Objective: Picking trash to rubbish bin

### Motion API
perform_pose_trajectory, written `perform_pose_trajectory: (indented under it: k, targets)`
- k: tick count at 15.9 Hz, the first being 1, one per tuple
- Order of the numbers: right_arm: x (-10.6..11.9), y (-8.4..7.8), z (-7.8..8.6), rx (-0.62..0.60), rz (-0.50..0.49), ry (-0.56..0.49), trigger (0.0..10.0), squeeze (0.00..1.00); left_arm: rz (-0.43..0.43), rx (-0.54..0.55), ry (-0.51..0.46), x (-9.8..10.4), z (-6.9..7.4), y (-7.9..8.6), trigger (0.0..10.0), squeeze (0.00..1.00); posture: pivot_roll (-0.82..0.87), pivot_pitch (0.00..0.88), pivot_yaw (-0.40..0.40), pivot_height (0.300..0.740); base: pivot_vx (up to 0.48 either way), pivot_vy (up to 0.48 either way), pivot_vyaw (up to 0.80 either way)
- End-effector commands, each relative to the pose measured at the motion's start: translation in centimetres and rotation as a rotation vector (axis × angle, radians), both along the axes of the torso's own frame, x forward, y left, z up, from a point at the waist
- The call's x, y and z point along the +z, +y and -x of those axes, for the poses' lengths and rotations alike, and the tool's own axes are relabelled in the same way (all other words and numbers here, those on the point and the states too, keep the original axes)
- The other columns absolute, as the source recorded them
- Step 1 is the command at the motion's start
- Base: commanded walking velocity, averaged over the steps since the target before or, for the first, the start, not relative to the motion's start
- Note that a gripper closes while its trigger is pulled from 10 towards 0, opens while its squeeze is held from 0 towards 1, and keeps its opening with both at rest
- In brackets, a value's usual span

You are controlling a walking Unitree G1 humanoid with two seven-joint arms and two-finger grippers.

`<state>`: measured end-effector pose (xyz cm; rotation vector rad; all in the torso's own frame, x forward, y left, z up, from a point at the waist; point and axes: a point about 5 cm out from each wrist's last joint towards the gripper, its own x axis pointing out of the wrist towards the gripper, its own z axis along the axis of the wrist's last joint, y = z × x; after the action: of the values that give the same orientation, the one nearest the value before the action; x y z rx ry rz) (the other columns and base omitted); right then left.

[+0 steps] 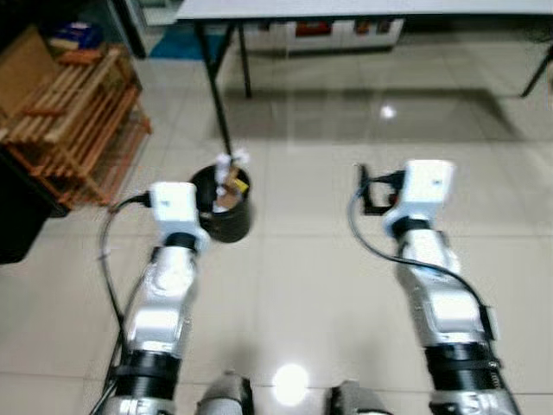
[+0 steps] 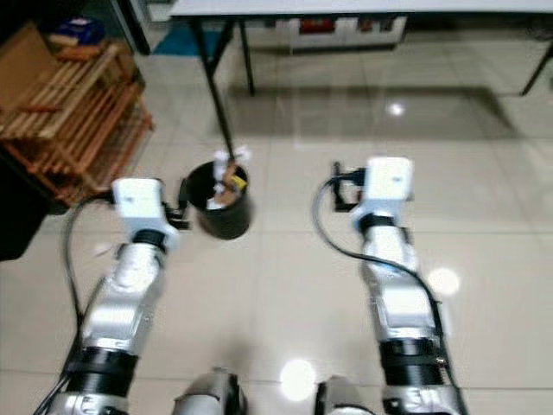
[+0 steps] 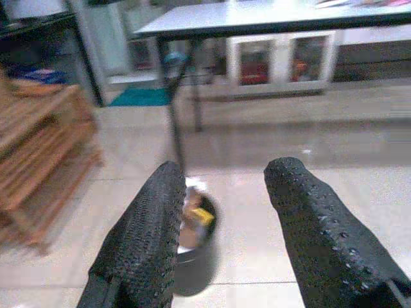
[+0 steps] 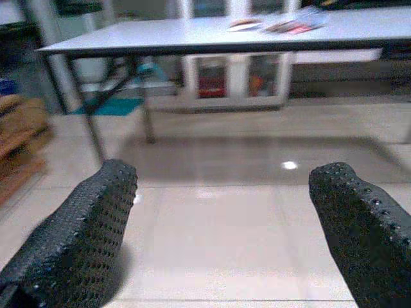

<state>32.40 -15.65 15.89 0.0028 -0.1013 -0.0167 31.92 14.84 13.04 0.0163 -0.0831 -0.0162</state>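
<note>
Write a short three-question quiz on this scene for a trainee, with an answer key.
1. True or false: the black rubbish bin on the tiled floor already has trash in it.
2. Which gripper is nearer the bin: A) the left gripper, B) the right gripper, C) both equally near?
3. Fill in: by the wrist views, the fingers of both grippers stand ____, with nothing between them.

Key
1. True. White and yellow scraps stick up above its rim.
2. A. The left arm ends right beside the bin, while the right arm is over bare floor.
3. Open.
</note>
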Motion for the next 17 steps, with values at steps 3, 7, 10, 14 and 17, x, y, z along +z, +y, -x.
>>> perform_pose_trajectory:
  k: [3, 7, 10, 14, 17]
  targets:
    - [-0.3, 0.9, -0.1, 0.022, -0.005, 0.017, 10.0, 0.00, 0.009, -0.052, 0.028, -0.5, 0.2, 0.0, 10.0, 0.00, 0.00, 0.132, 0.096, 0.720, 0.000, 0.000, 0.00]
    - [-0.4, 1.0, -0.2, 0.026, -0.013, 0.012, 10.0, 0.00, 0.060, -0.091, 0.008, -0.1, 0.2, -1.2, 10.0, 0.00, 0.00, 0.076, 0.099, 0.720, 0.000, 0.000, 0.00]
    - [-0.3, 0.9, -0.3, 0.020, -0.019, 0.005, 10.0, 0.00, 0.057, -0.084, -0.001, 0.2, -0.2, -1.0, 10.0, 0.00, 0.00, 0.052, 0.104, 0.720, 0.240, 0.000, 0.00]
    - [-0.3, 1.0, -0.3, 0.018, -0.020, 0.002, 10.0, 0.00, 0.053, -0.083, -0.002, 0.3, -0.2, -0.8, 10.0, 0.00, 0.00, 0.042, 0.108, 0.720, 0.396, 0.000, 0.00]
    - [-0.3, 0.9, -0.1, 0.013, -0.022, -0.004, 10.0, 0.00, 0.054, -0.088, 0.000, 0.2, 0.0, -0.9, 10.0, 0.00, 0.00, 0.052, 0.111, 0.720, 0.396, 0.000, 0.00]
